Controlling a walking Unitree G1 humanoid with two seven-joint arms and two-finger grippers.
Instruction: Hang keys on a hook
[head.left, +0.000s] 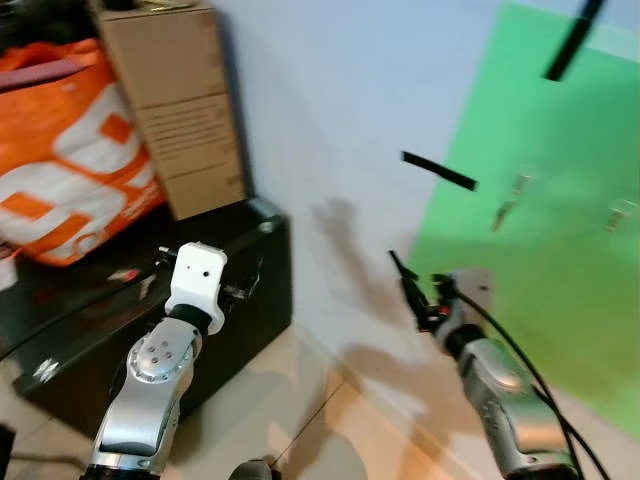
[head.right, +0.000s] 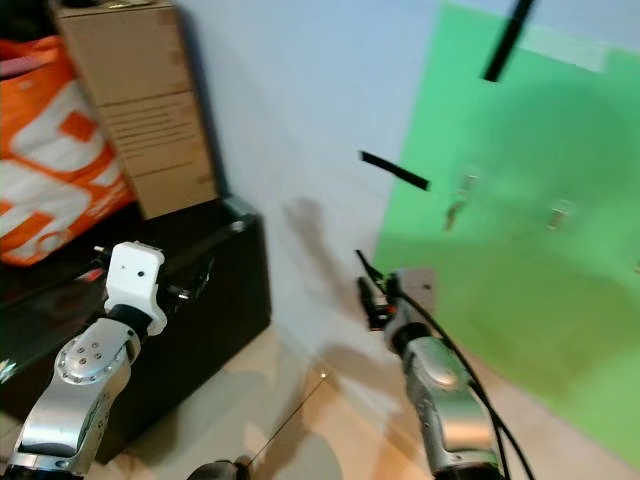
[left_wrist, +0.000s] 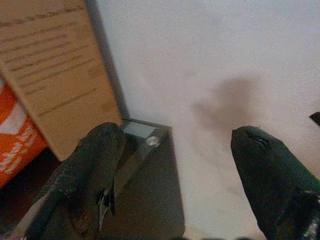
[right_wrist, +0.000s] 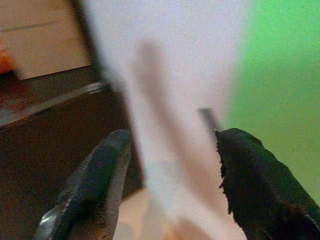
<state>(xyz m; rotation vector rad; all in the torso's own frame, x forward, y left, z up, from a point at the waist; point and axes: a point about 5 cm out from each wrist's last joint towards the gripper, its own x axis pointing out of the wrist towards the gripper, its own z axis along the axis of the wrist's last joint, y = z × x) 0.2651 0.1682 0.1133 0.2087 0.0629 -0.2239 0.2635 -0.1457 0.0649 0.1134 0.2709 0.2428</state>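
While you look through the left eye view, note the keys hanging on the green panel against the white wall, with a second hook further along; the picture is soft, so you cannot tell whether that small metal shape is keys or a bare hook. Your right tool hovers near the panel's lower corner, and your left tool sits over the black cabinet beside the cardboard box and orange bag. Through the left wrist view, the left fingers stand spread, holding nothing. Through the right wrist view, the right fingers are likewise parted and empty. Expect keys to be light, hard, slippery and prone to swinging; pinch the ring, not a blade.
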